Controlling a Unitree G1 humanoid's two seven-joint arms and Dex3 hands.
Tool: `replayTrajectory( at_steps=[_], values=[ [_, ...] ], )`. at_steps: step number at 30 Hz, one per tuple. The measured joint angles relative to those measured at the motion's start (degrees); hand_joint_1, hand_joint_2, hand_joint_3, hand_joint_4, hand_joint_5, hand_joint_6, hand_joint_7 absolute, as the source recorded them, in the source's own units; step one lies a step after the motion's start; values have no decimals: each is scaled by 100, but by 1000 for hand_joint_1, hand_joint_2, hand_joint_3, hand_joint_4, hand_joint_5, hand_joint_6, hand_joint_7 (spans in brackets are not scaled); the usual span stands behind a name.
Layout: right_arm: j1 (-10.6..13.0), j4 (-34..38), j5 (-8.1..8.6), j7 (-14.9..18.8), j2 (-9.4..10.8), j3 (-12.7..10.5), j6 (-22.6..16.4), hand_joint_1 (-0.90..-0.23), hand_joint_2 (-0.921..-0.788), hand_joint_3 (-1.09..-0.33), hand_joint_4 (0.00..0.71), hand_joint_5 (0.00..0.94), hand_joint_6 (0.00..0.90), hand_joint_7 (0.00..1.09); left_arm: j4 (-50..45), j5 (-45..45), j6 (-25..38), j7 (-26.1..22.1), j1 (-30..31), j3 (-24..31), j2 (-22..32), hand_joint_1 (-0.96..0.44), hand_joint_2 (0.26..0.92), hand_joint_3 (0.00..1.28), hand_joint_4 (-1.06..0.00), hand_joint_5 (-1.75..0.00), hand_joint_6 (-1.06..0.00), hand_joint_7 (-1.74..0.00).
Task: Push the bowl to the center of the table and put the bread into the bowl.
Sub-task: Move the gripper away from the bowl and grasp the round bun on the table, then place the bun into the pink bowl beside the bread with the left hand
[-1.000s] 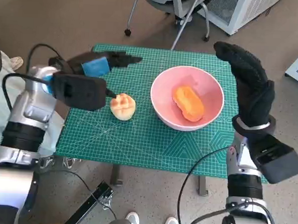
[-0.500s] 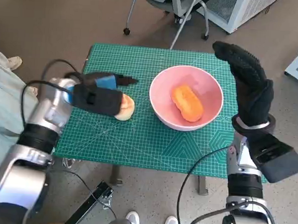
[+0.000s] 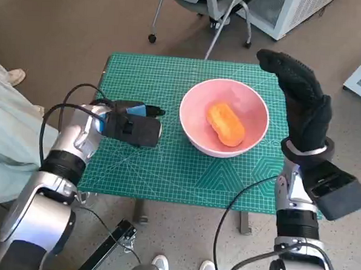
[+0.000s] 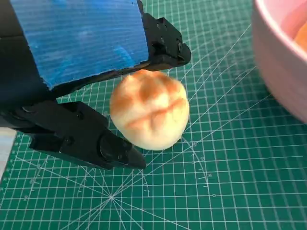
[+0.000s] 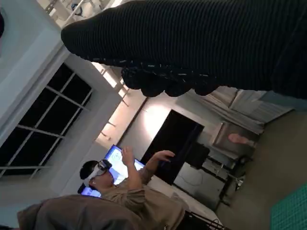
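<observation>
- Head view: the pink bowl (image 3: pixel 224 117) sits on the green cutting mat (image 3: pixel 167 164), a little toward the robot's right of the mat's middle, with an orange oblong bread (image 3: pixel 226 123) lying inside it. The left hand (image 3: pixel 132 124) lies low over the mat just beside the bowl, on its left side, fingers pointing at the bowl's rim (the round bun is hidden under the hand from this angle). The right hand (image 3: pixel 303 102) stands raised over the mat's far right corner, beyond the bowl's right rim, fingers straight and together, holding nothing. A person's pale trouser leg (image 3: pixel 7 141) shows on the left, well apart from the bowl.
- Left wrist view: the round bun (image 4: pixel 149 109), scored and browned on top, rests on the mat between the left hand's black fingers (image 4: pixel 86 139). The fingers are apart around it, one on each side; whether they press it I cannot tell. The bowl's pink wall (image 4: pixel 278 62) is near the bun, not touching.
- Right wrist view: the glove (image 5: pixel 201 43) fills the top; below it a person (image 5: pixel 120 191) wearing a headset, both arms raised.
</observation>
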Motion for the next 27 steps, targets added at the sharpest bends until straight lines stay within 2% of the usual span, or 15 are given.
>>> replayTrajectory(
  at_steps=[1, 5, 6, 7, 8, 11, 17, 22, 27],
  values=[
    [0, -6, 1, 1, 0, 0, 3, -581, -921, -687, 370, 1, 38, 790, 51, 34, 0, 62, -6, -28, -21, -104, 831, 13, -379, -46, -489, -66],
    [2, -26, 3, 1, 0, -1, 15, -584, -921, -686, 371, 1, 38, 790, 210, 151, -50, 338, -13, -123, -89, -95, 878, 15, -658, -117, -642, -146],
    [2, -31, 3, 1, 0, -2, 14, -582, -921, -686, 371, 1, 38, 790, 230, 170, -78, 401, -16, -137, -95, -76, 886, 34, -665, -320, -619, -372],
    [2, -34, 2, 1, 0, -2, 14, -581, -921, -686, 371, 1, 38, 790, 248, 186, -116, 473, -21, -156, -96, -49, 899, 83, -649, -643, -561, -724],
    [2, -34, 2, 1, 0, -2, 14, -580, -921, -686, 371, 1, 38, 789, 265, 198, -150, 528, -28, -169, -96, -32, 907, 100, -647, -839, -546, -929],
    [2, -34, 2, 1, 0, -4, 11, -581, -921, -686, 371, 1, 38, 789, 296, 227, -297, 678, -44, -198, -73, -11, 916, 103, -659, -1061, -556, -1148],
    [2, -34, 8, 11, 0, -8, 10, -586, -921, -685, 371, 1, 38, 789, 280, 88, -662, 766, -54, -43, 42, 0, 920, 76, -685, -1117, -607, -1220],
    [2, -33, 9, 12, 0, -12, 10, -585, -921, -686, 371, 1, 38, 790, 120, -594, -869, 497, -88, 579, 173, 1, 920, 72, -694, -1145, -611, -1200],
    [2, -23, 7, 12, -2, -15, 10, -584, -921, -685, 371, 1, 37, 790, -500, -1456, -983, 93, -147, 1311, 280, 2, 920, 70, -696, -1164, -616, -1179]
  ],
)
